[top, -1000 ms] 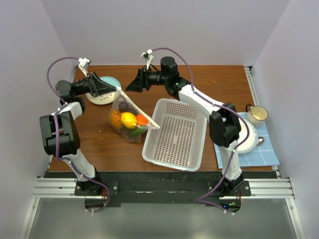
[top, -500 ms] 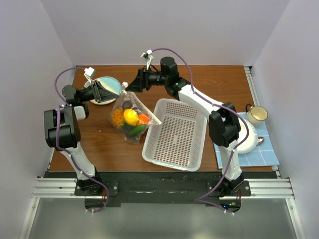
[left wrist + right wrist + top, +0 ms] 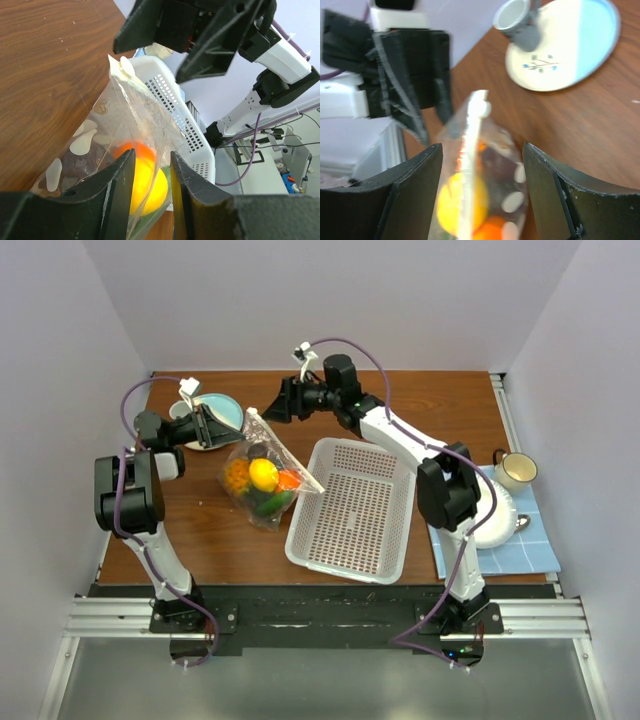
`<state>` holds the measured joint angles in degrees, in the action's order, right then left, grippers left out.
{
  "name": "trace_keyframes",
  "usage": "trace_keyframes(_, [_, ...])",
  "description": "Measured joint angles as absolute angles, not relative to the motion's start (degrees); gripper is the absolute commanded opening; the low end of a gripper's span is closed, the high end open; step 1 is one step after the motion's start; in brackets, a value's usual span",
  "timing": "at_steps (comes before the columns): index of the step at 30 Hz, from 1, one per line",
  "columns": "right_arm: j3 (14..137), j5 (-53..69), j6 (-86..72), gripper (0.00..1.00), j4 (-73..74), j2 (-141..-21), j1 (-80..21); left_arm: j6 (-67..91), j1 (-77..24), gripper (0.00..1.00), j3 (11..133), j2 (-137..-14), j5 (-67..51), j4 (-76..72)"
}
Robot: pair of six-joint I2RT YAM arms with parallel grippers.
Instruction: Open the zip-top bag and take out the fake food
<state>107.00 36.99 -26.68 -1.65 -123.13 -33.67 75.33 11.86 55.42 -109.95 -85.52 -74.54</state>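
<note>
Clear dotted plastic stands upright between your two tools: the zip-top bag [image 3: 254, 443] sits on the brown table [image 3: 440, 400], just left of the white basket [image 3: 345, 446], and its lower right corner appears to rest on the basket's rim. The fake food [image 3: 263, 474] is all inside it, with a lemon, an orange, a green piece and a dark piece heaped at the bottom. Nothing is out, and the top strip reads as one sealed edge, so I judge that both the opening and the emptying remain. Your left gripper [image 3: 152, 155] has its jaws a narrow gap apart, with bag film showing in that gap. Your right gripper [image 3: 481, 147] is spread wide, just short of the top strip. Room is tight, because the plate [image 3: 570, 55] with its cup [image 3: 517, 20] lies just behind the left tool and the basket crowds the right. Bare wood lies along the far edge and in front of the bag.
</note>
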Motion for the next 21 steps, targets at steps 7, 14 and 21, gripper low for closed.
trace_keyframes(7, [108.71,36.40,-27.66,0.69,-1.48,-124.38,-32.29,75.16,11.86,0.31,55.00,-109.82,-85.47,-74.54])
trace_keyframes(14, [112.84,38.72,-32.05,0.67,-5.56,-128.99,-32.93,75.13,11.86,0.29,53.74,-109.16,-85.49,-74.52])
trace_keyframes(21, [112.84,40.07,-33.74,0.61,-6.07,-130.15,-33.93,75.16,11.86,0.28,53.71,-108.73,-85.49,-74.52])
